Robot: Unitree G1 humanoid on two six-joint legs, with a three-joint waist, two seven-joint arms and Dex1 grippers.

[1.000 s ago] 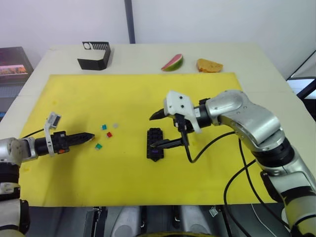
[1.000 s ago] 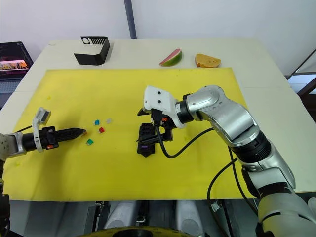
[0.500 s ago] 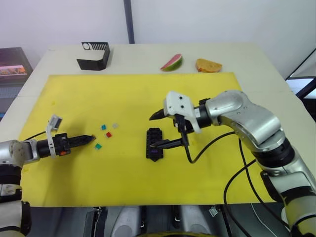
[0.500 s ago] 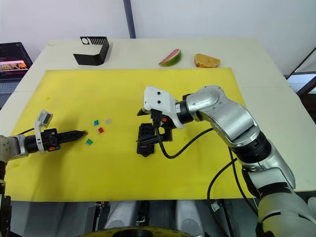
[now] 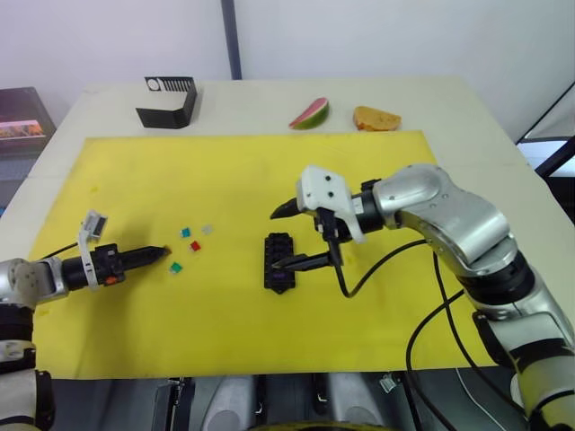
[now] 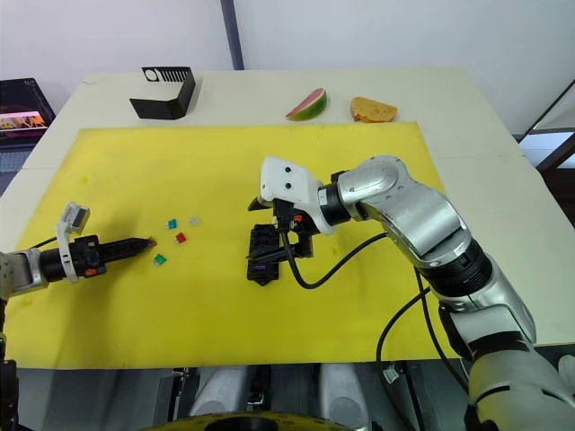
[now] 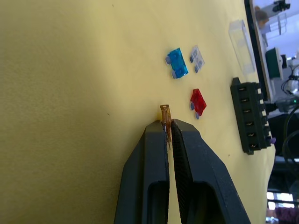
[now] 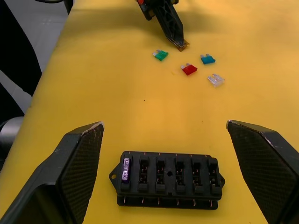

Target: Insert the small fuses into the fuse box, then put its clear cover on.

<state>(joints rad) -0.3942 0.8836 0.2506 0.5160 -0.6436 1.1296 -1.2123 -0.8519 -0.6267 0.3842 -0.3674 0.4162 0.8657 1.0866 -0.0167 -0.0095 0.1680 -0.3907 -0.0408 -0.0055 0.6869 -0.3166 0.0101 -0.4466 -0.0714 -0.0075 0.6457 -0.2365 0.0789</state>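
**Gripping an orange fuse down at the table top**

Gripping an orange fuse (image 7: pixel 165 122) edge-on, the left gripper (image 5: pixel 154 255) is down at the table top well to the left of the fuse box (image 5: pixel 279 261), its jaws nearly closed on the blade. The right gripper (image 8: pixel 163 140), jaws wide, is straddling the fuse box, where one purple fuse (image 8: pixel 125 169) is seated. The fuse should arrive upright over an empty slot. Compared with earlier, the left gripper has closed and come down slightly.

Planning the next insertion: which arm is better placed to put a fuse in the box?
Left. Its gripper is shut on the orange fuse. The right gripper hangs open over the fuse box, holding nothing.
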